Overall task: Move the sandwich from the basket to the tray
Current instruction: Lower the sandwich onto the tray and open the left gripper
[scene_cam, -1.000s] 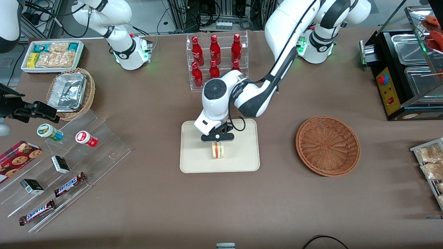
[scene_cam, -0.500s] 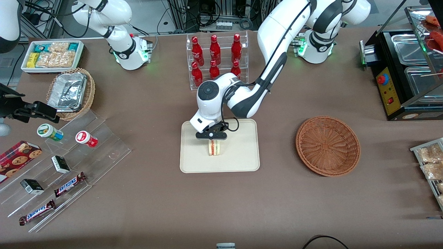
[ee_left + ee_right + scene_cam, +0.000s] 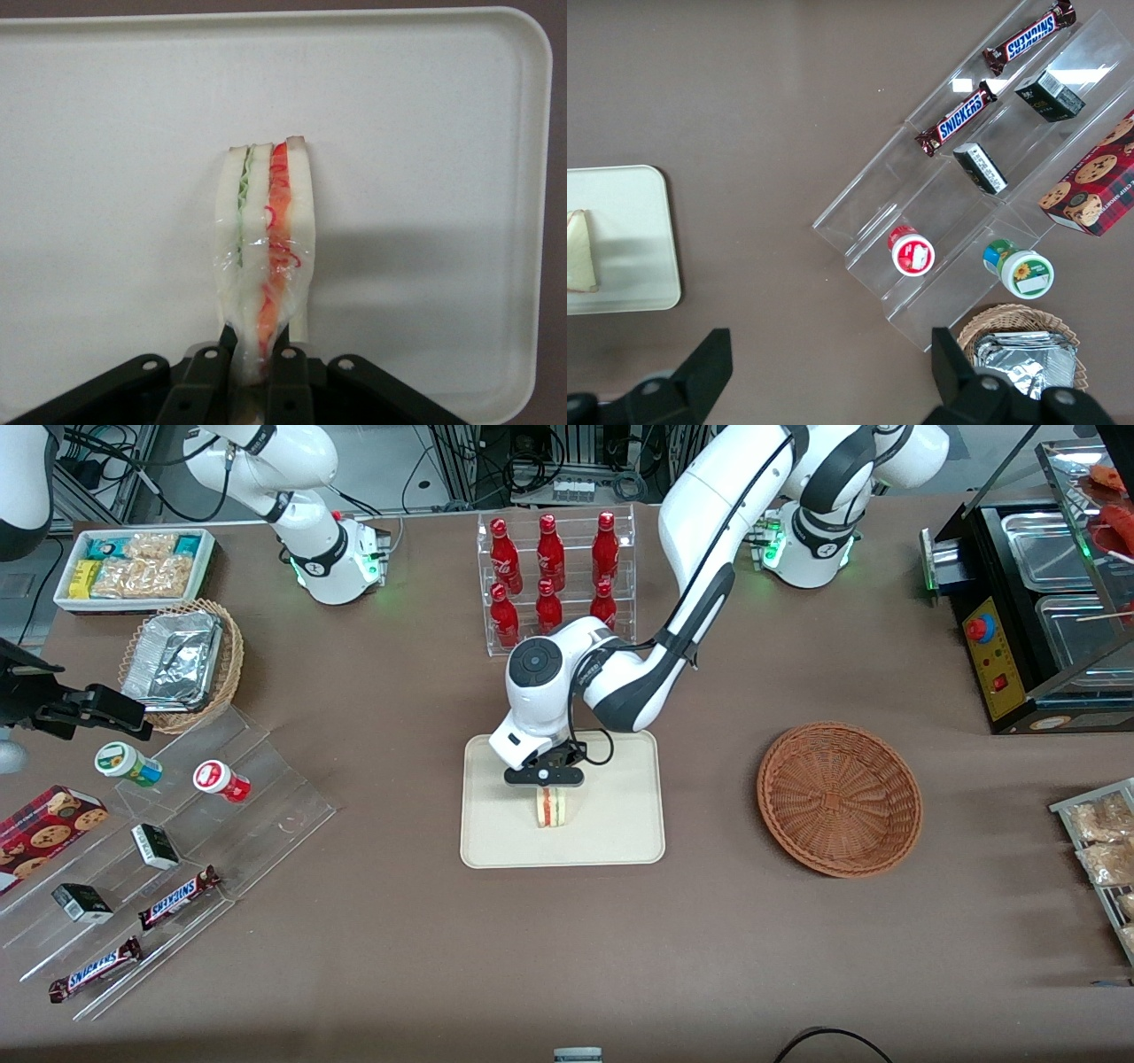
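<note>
The sandwich (image 3: 551, 808) (image 3: 264, 257) is a wrapped wedge of pale bread with a red and green filling stripe. It stands upright on the cream tray (image 3: 620, 833) (image 3: 425, 133), near the tray's middle. My gripper (image 3: 545, 779) (image 3: 257, 341) sits just above it, shut on the sandwich's upper corner, with both black fingers pressing the wrap. The reddish-brown basket (image 3: 839, 798) lies toward the working arm's end of the table with nothing in it. The right wrist view shows the sandwich (image 3: 579, 252) edge-on upon the tray (image 3: 629, 239).
A clear rack of red bottles (image 3: 554, 576) stands farther from the front camera than the tray. Toward the parked arm's end are a clear stepped shelf (image 3: 177, 841) of snacks, a tan wicker basket holding foil (image 3: 182, 662) and a white bin of packets (image 3: 133, 567). A black appliance (image 3: 1036, 611) stands toward the working arm's end.
My gripper lowered the sandwich a little over the tray. Over the last half second it has hardly moved.
</note>
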